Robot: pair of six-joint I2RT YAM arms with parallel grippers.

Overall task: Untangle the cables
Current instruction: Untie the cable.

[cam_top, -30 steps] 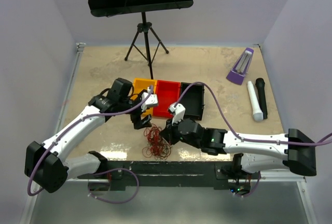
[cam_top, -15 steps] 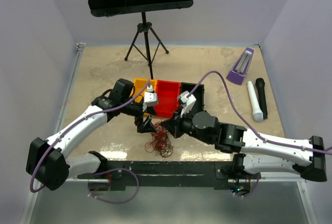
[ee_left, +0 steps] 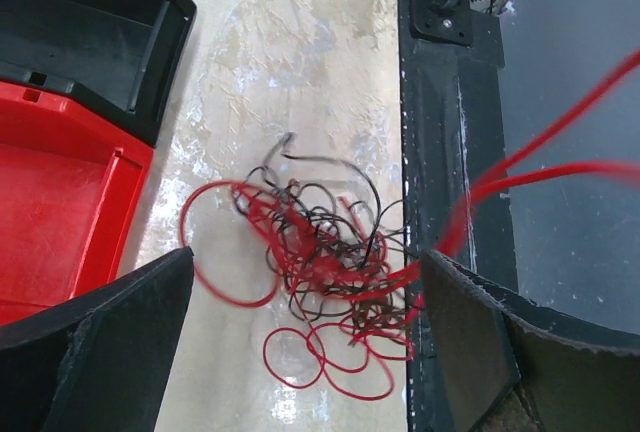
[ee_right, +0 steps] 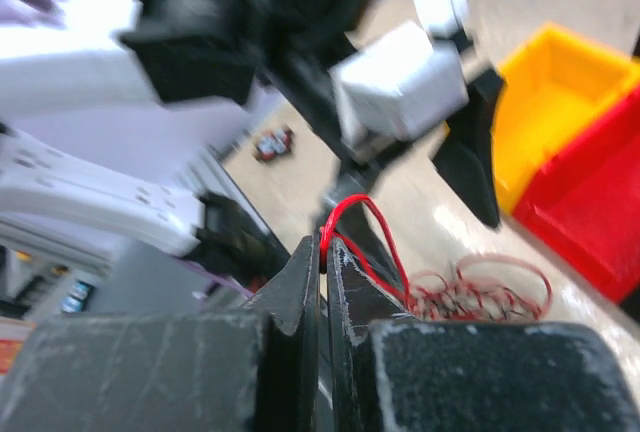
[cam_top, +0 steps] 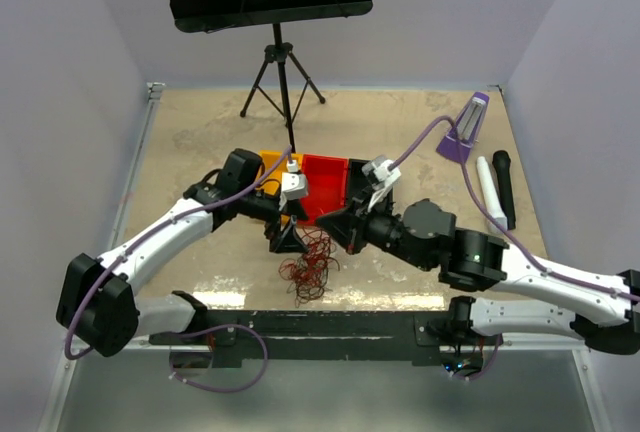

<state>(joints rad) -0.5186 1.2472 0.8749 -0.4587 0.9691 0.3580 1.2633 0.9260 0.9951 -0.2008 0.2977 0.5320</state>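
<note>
Red and black wire, very thin, makes up the cables [cam_top: 308,270]. They form a loopy clump lying on the table [cam_top: 190,132] just beyond the black base rail [ee_left: 445,162], below and between the two grippers and on the near side of the bins.

Right gripper [ee_right: 322,252]: jaws pressed together on a single red strand, which arches out of the tips and runs down to the clump. Left gripper [ee_left: 305,252]: fingers spread wide and holding nothing, poised over the clump.

Step in hand, as judged: drawing one strand free of the mass. The right should hold its pinch and pull slowly away. The left should descend and close on, or pin, the body of the clump so the bundle does not ride up whole. If loops tighten instead of slipping, the pull should ease off.

Only the left wrist camera shows the clump's make-up: black wire towards the middle, red loops round the edge, and blurred red strands rising across the rail. It also shows the red bin [ee_left: 60,202] and black bin [ee_left: 90,22] close beside the clump. Only the right wrist camera confirms the pinch. The overhead view cannot resolve the pinch, but it alone shows both arms converging. It also shows the orange bin [cam_top: 270,163] beyond the left gripper.
</note>
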